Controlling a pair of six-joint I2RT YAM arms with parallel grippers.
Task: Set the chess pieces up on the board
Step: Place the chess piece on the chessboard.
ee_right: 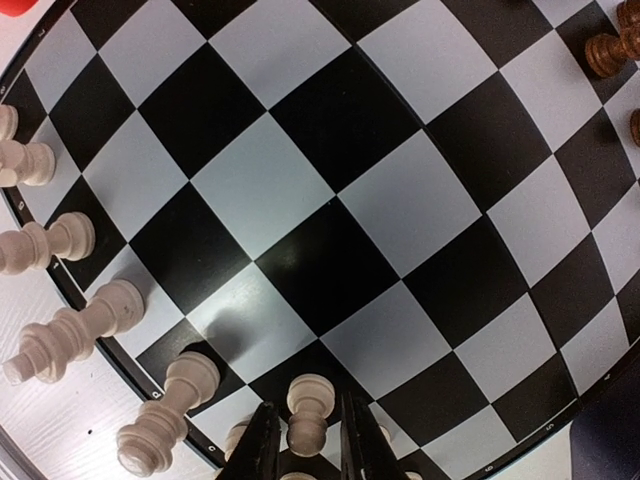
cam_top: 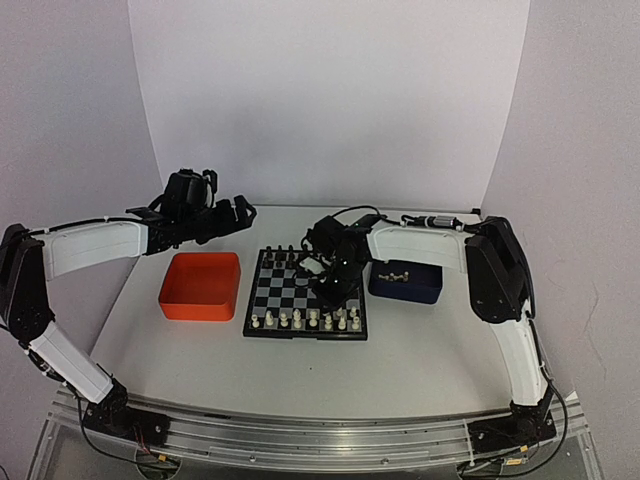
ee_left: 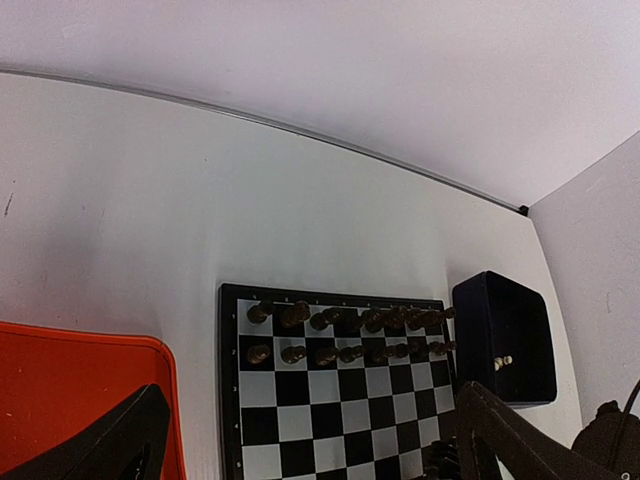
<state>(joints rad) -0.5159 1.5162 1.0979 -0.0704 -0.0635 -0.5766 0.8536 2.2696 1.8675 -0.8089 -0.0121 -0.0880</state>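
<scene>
The board [cam_top: 288, 292] lay on the white table [cam_top: 400, 370], between the orange tray [cam_top: 200, 287] and the dark blue tray [cam_top: 405, 285]. The right gripper [ee_right: 307, 405] was low over the near part of the board. Its two fingers [ee_right: 262, 445] stood only a little apart, and one cream-white pawn [ee_right: 309, 388] stood upright on the board between them. The gaps at both sides of the pawn were very thin, and I could not tell if the fingers touched it or not.

Other cream-white chess pieces [ee_right: 72, 332] stood in a row along the near edge of the board, next to its black rim. Some looked tilted in the wrist view. The dark pieces [ee_left: 340, 335] filled two rows at the far edge. The squares in the middle carried no piece. A few cream-white pieces [cam_top: 398, 272] lay in the dark blue tray.

The left gripper [cam_top: 238, 214] hung above the table behind the orange tray, well apart from the board. Its fingers [ee_left: 120, 445] were spread wide and had hold of nothing.
</scene>
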